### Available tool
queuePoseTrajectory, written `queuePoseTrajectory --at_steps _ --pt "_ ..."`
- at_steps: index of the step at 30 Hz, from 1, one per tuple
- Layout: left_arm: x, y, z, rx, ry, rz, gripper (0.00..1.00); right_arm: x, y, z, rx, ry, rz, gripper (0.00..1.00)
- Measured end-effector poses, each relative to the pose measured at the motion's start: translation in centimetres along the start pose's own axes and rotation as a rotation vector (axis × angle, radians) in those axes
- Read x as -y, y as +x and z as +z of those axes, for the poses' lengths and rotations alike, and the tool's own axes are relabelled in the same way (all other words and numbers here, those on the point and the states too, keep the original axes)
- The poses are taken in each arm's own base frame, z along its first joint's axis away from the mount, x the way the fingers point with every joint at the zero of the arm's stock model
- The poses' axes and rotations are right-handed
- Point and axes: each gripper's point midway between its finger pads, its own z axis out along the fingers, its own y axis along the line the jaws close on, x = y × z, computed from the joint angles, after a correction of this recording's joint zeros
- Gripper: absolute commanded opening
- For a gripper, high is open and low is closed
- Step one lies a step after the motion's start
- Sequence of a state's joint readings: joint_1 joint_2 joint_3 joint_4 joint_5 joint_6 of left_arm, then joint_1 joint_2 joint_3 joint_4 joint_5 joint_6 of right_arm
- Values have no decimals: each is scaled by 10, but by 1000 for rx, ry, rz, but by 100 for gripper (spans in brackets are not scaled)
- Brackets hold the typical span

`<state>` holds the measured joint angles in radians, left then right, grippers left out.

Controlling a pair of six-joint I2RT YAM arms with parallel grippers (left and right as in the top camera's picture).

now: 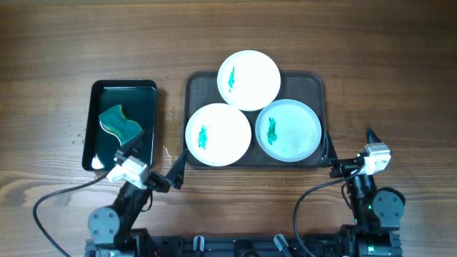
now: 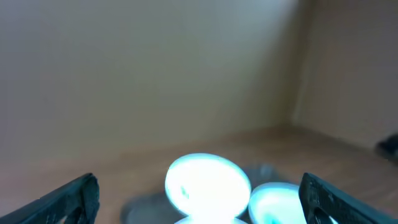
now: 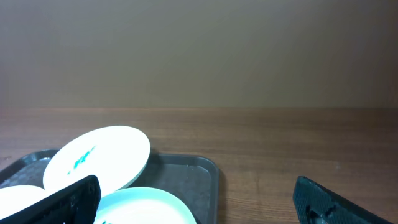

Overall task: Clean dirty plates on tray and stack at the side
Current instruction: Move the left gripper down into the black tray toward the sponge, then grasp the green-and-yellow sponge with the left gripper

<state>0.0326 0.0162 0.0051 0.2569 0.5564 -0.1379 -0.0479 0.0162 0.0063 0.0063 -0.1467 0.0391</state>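
Three white plates lie on the dark tray [image 1: 318, 84], each with a teal smear. The back plate [image 1: 248, 80] [image 3: 99, 155] leans on the edges of the front-left plate [image 1: 218, 134] and the front-right plate [image 1: 288, 129] [image 3: 143, 208]. My left gripper [image 1: 173, 168] [image 2: 199, 182] hovers open at the tray's front-left corner, holding nothing. The blurred left wrist view shows the back plate [image 2: 208, 183] between its fingers [image 2: 71, 199]. My right gripper [image 1: 350, 147] [image 3: 196, 183] stands open just off the tray's front-right corner [image 3: 202, 168], also holding nothing.
A smaller glossy black tray [image 1: 100, 87] sits left of the big tray, with a teal and yellow sponge [image 1: 120, 123] in it. Bare wooden table [image 1: 385, 71] lies to the right of the big tray. Cables trail from both arm bases at the front edge.
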Motion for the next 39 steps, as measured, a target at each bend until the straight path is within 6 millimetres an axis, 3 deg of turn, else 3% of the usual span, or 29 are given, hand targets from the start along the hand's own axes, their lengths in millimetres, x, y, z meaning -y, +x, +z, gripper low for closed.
queuePoseTrajectory --at_steps 4,11,14,16,20,22,24,28,30,33,36,39 --pt "12 -55 -6 212 35 22 100 0 0 0 0 0 0 100" --pt "-18 -89 -11 300 -150 -93 100 0 0 0 0 0 0 100" --pt "-47 -95 -4 161 -328 -192 100 0 0 0 1 0 0 100" --pt "-66 -90 2 -30 -462 -250 100 0 0 0 1 0 0 100" --pt "-79 -82 24 -335 -527 -315 100 0 0 0 1 0 0 100" --pt "-85 -80 33 -387 -536 -331 100 0 0 0 0 0 0 100" --pt "-95 -71 38 -444 -583 -372 100 0 0 0 1 0 0 100" --pt "-142 -19 1 -669 -999 -604 100 0 0 0 1 0 0 100" --pt "-156 -1 -3 -704 -1086 -661 100 0 0 0 1 0 0 100" --pt "-157 39 -3 -841 -1116 -764 100 0 0 0 1 0 0 100" --pt "-163 67 0 -908 -1150 -811 100 0 0 0 1 0 0 100" --pt "-176 95 -12 -958 -1270 -858 100 0 0 0 1 0 0 100"
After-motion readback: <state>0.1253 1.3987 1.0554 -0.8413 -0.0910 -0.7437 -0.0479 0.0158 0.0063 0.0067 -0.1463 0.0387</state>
